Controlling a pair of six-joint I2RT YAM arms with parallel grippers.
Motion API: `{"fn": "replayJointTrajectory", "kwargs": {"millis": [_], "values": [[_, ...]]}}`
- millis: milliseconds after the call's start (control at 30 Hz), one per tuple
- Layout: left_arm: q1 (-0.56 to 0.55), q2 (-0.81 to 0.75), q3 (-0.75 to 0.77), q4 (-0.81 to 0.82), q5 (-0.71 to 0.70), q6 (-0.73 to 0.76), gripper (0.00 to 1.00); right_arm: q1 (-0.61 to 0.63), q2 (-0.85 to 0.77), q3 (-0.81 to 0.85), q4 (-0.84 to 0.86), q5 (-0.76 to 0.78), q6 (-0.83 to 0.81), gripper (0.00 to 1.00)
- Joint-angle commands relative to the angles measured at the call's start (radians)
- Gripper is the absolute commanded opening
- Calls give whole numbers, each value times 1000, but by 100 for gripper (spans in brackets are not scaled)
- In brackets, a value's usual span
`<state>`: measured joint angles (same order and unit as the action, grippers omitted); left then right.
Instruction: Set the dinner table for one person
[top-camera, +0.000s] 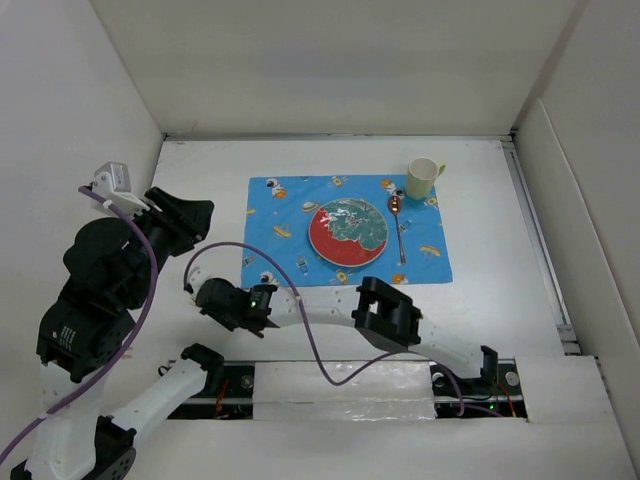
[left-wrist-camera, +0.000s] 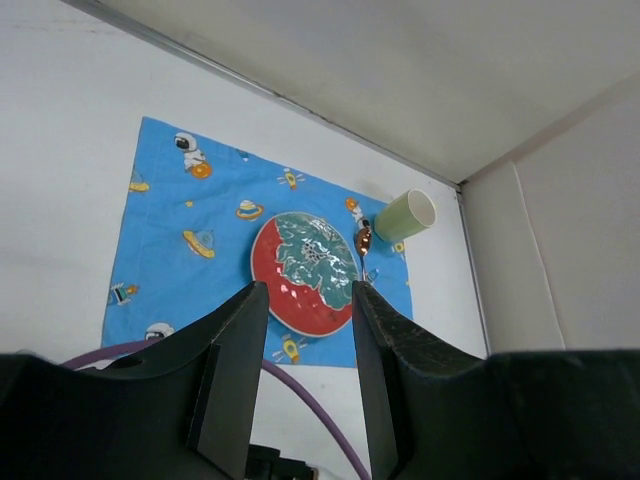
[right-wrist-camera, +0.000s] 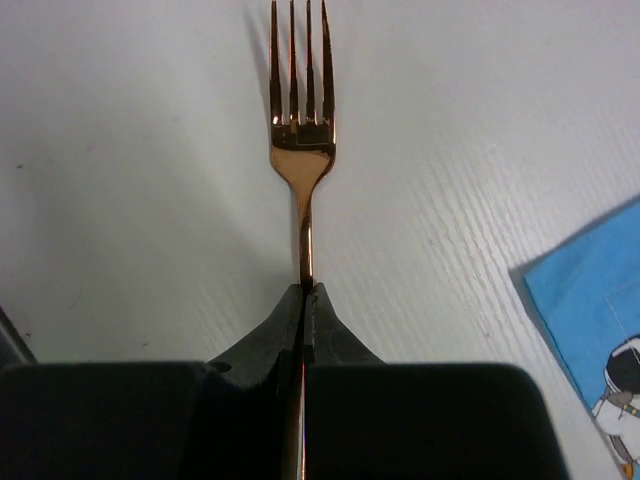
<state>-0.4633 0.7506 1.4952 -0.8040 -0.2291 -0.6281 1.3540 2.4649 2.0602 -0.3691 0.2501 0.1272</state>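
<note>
The scene is lit brightly and evenly; glare is seen on the fork (right-wrist-camera: 302, 160) ahead of the right gripper (right-wrist-camera: 308, 292), itself perhaps blurred.

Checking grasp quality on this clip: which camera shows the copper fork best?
The right wrist view. The fork sits centre frame, tines pointing away, its handle pinched in the shut right gripper over the dinner table. In the top external view the fork cannot be made out beside that gripper, and the left wrist view misses it entirely.

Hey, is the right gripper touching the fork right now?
Touching. The right wrist view shows the right gripper with its jaws shut on the handle of the fork, no gap on either side.
</note>
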Motion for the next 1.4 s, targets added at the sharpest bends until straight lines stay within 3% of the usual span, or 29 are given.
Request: {"fn": "replayJointTrajectory", "kwargs": {"millis": [0, 233, 533, 1367], "values": [[0, 7, 10, 60, 7, 34, 36, -80, -50, 70, -39, 97, 126, 0], [0, 6, -75, 129, 36, 33, 36, -309, -196, 12, -70, 115, 450, 0], [0, 4, -191, 201, 79, 45, 36, -492, -172, -22, -132, 113, 681, 0], [0, 12, -273, 239, 88, 70, 36, -523, -55, -21, -188, 68, 703, 2]]}}
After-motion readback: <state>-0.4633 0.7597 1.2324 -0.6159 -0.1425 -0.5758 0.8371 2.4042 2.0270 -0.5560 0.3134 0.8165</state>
